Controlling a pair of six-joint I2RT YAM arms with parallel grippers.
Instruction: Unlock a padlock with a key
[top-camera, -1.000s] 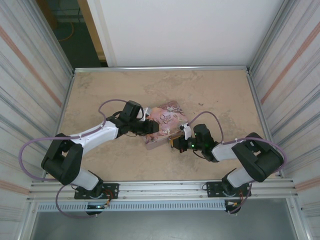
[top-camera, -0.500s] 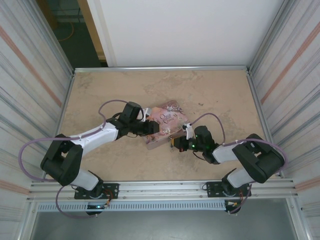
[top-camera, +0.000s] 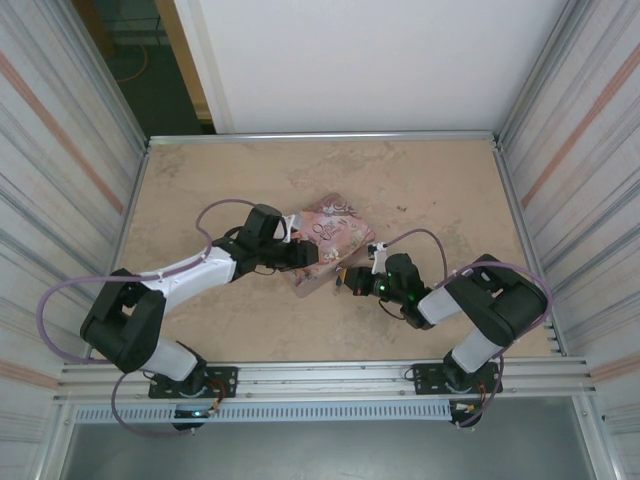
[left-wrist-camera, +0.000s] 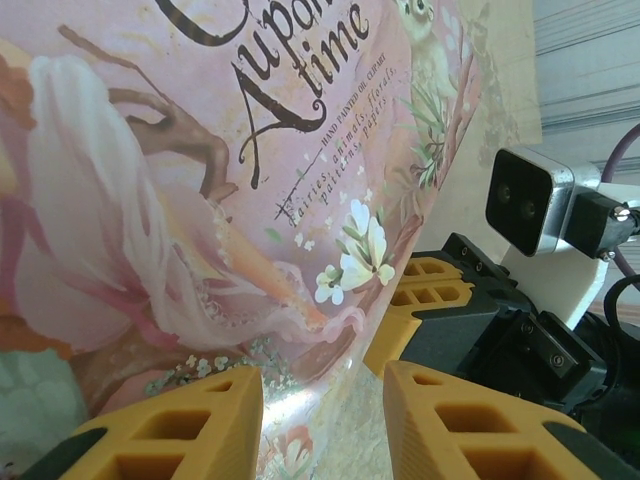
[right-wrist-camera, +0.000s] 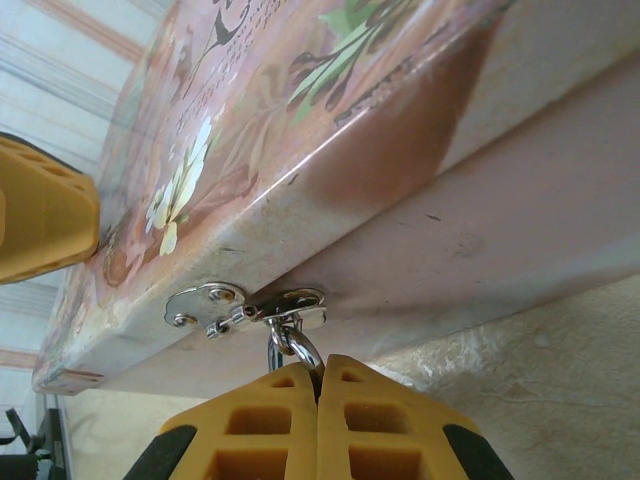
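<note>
**Top external:** right gripper (top-camera: 345, 279) drawn in closer to the front edge of the pink tin (top-camera: 335, 232) than 1 second ago. Tin swung slightly, with the left gripper (top-camera: 303, 256) part-open over it.

**Left wrist:** 2 left fingers (left-wrist-camera: 170, 420) part-spread, over the tin, gripping nothing.

**Right wrist:** right fingers (right-wrist-camera: 270, 430) pressed together directly beneath the padlock (right-wrist-camera: 292, 345). Silvery shackle hanging in the hasp (right-wrist-camera: 245, 305), body hidden, key not discernible. Judged: closing in for key insertion, still locked.

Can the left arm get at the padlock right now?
Probably not. The left gripper is part-open above the pink tin, away from its hasp, and the right gripper is shut over the padlock hanging there, leaving little of it exposed.
</note>
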